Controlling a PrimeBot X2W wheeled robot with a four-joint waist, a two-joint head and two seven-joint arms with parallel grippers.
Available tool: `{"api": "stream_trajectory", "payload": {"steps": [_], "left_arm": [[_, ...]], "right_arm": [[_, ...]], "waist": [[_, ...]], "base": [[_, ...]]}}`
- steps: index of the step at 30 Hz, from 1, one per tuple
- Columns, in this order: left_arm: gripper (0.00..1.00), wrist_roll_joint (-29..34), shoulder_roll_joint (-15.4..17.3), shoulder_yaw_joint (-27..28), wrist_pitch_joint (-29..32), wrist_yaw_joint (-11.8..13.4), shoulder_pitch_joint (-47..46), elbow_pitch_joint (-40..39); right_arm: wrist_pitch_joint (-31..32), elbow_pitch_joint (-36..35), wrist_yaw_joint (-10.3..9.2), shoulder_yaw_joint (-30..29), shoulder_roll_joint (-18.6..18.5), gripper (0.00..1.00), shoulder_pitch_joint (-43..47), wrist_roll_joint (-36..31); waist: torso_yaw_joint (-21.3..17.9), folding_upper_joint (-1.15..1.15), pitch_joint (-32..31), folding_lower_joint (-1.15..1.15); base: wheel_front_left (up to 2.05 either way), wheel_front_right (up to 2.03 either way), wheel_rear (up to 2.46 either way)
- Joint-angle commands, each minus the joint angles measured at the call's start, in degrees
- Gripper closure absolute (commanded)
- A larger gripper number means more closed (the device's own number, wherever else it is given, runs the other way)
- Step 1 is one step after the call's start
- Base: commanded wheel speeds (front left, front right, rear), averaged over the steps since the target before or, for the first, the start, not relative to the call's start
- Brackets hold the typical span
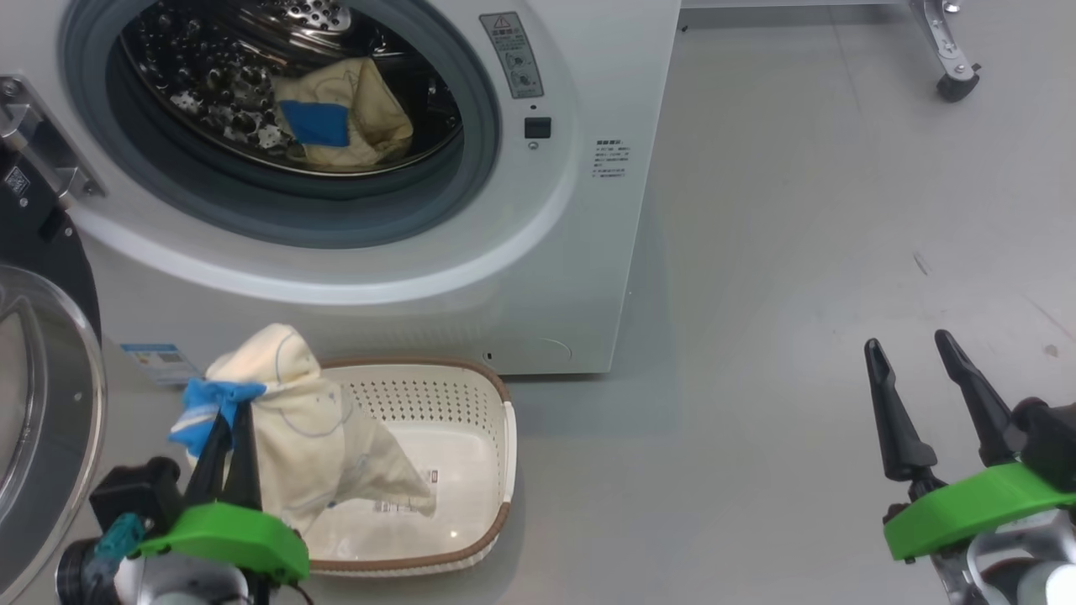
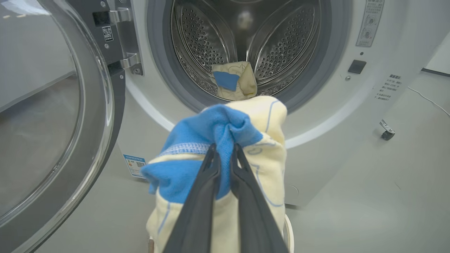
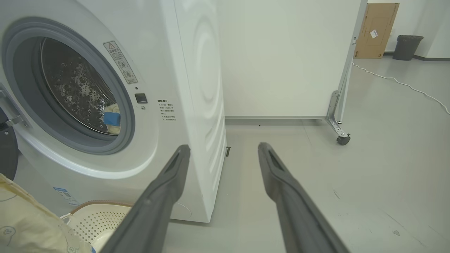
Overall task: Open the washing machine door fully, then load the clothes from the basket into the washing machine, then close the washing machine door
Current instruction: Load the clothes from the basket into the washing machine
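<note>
Cream-yellow garment (image 1: 319, 428) w/ a blue patch hangs from the L fingers (image 2: 206, 182), which are pinched narrow on the bunched blue part. Cloth is lifted above the basket (image 1: 503, 437). Its lower corner drapes down inside, over the label sticker on the base; can't tell if it touches the base.

Basket sits on the floor (image 1: 799, 252) just in front of the washing machine (image 1: 580, 269), back rim near the machine's lower front edge. Blue label (image 1: 160, 361) is on the machine front, to the basket's L.

Washing machine door (image 2: 52, 133) stands swung open to the L, hinged at the opening's L edge. Its black rim & glass bowl are close beside the L arm. Grey gasket (image 1: 483, 118) rings the round opening, w/ the steel drum (image 1: 193, 76) behind. In L wrist view the held garment sits in front of the opening's lower edge. A 2nd garment (image 1: 336, 118), same cream & blue, lies low in the drum just past the gasket lip.

R fingers (image 1: 895, 420) are spread wide, gripping nothing, over a broad stretch of grey floor well R of the basket. In R wrist view they point past the machine's R front corner, along its side panel. Caster (image 1: 957, 84) on a metal frame leg stands far back on the R, well apart from both arms.
</note>
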Motion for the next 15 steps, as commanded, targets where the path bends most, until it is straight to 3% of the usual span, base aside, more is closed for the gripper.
{"api": "stream_trajectory", "payload": {"steps": [1,15], "left_arm": [[1.00,-0.7,1.3,2.3,0.8,-0.6,-4.9,-0.5],[1.00,-6.0,4.8,3.9,10.9,-6.9,-26.2,17.2]], "right_arm": [[-0.4,-2.0,-0.05,1.4,-0.8,0.00,-2.3,0.5],[-2.7,-0.8,-0.05,4.0,-0.8,0.00,-4.7,2.3]], "waist": [[-0.4,0.00,0.3,0.00],[-8.1,0.00,6.8,0.00]], "base": [[0.00,0.00,0.00],[0.00,0.00,0.00]]}}
